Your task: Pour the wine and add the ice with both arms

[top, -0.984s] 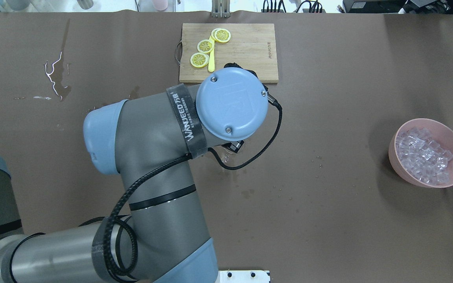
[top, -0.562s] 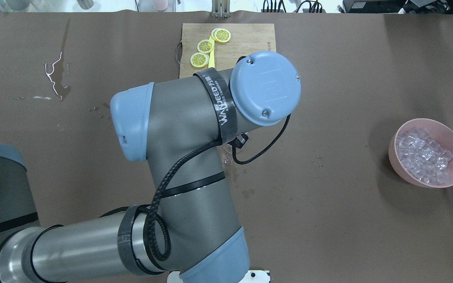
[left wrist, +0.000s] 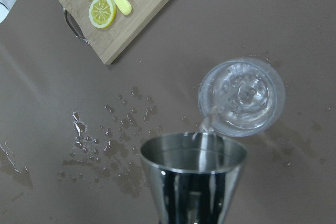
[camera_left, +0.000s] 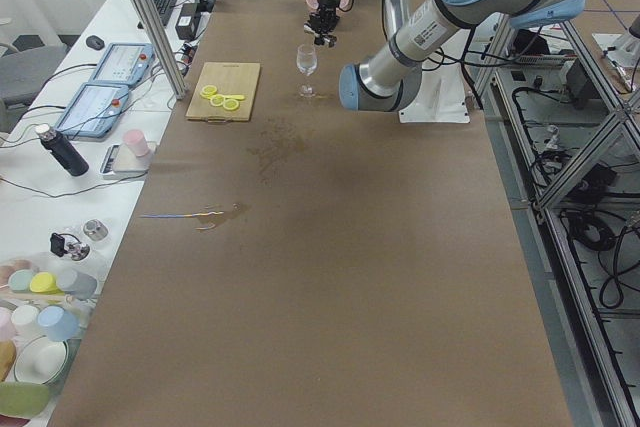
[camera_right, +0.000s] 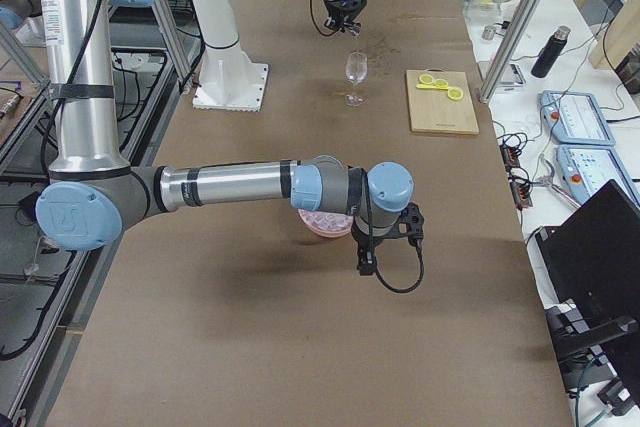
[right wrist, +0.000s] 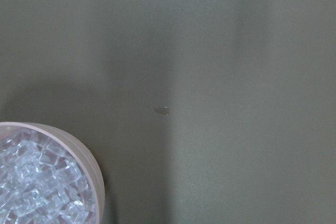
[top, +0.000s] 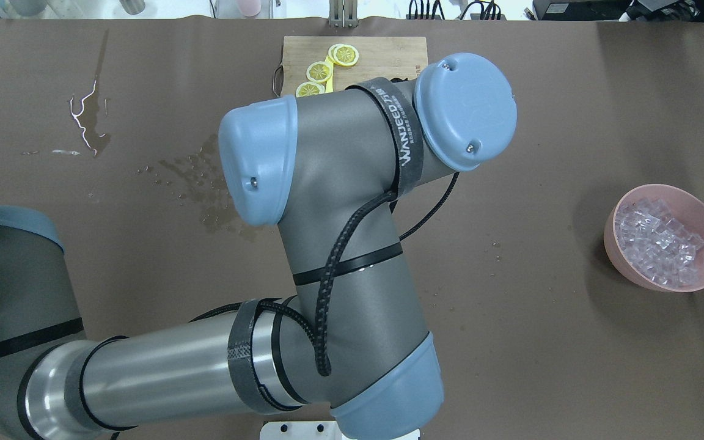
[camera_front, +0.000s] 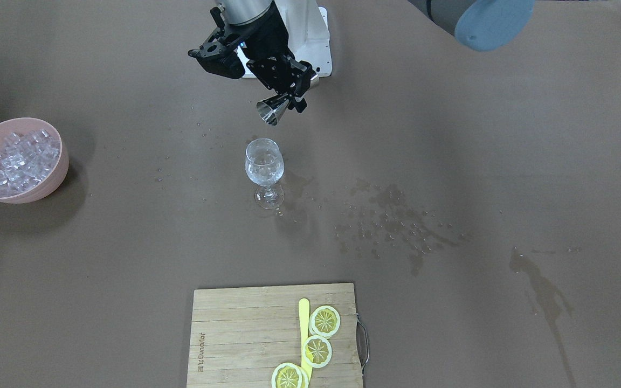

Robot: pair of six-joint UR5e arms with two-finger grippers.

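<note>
Steel jigger (camera_front: 271, 111), gripped by left fingers (camera_front: 297, 103) at upper centre, pours into wine glass (camera_front: 264, 164) on tabletop (camera_front: 450, 161) — right fingers (camera_right: 366, 257) hang near pink bowl (camera_front: 57, 172) of ice (camera_front: 16, 161), wide open and empty.

Noted dull brown across the table cover (camera_front: 504, 161); pale pink on the nine-o'clock bowl (camera_front: 46, 186), glassy white on its ice (camera_front: 16, 161); mirror silver on the jigger (camera_front: 271, 111); yellow on lemon slices (camera_front: 325, 320), streaked tan on the six-o'clock bamboo board (camera_front: 246, 334).
</note>
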